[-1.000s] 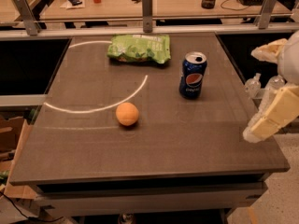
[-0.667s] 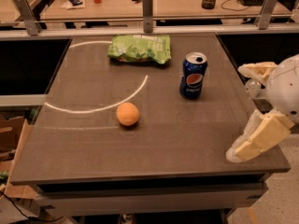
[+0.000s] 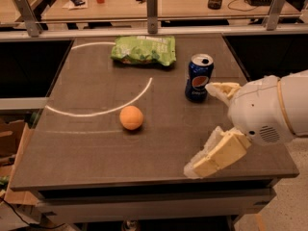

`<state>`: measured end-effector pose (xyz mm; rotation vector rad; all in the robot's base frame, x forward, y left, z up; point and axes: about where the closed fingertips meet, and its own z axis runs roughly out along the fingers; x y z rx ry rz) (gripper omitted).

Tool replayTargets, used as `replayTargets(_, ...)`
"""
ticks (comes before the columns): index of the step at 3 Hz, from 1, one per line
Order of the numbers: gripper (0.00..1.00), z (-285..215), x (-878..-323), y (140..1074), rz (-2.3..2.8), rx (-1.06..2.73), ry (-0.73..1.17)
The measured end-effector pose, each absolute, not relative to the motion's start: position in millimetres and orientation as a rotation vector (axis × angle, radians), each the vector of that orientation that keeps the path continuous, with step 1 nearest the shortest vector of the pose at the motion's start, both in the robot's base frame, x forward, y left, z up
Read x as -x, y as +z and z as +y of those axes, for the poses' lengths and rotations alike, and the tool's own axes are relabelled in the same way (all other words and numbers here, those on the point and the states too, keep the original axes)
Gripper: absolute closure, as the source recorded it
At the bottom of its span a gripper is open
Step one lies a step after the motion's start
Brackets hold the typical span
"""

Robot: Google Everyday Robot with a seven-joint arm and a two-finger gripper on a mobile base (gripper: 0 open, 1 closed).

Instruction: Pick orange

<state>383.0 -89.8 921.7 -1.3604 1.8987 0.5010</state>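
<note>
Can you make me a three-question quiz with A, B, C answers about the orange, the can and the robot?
1. Where is the orange?
A on the floor
B on the table, beside the white curved line
C on a shelf

2. What colour is the soda can?
A blue
B red
C yellow

3. What is the gripper doing?
A squeezing the orange
B holding the can
C open, holding nothing, at the table's right side

Answers:
1 B, the orange lies on the tabletop by the line.
2 A, the can's side is blue.
3 C, its fingers stand apart with nothing between them.
</note>
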Motion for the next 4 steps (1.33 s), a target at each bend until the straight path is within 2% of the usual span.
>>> replayTargets(2,0.0,-70.5,-378.2,912.8,1.89,1.328,0.52)
replayTargets(4,0.0,-13.9,-388.1,877.1,1.859,1.245,0.616)
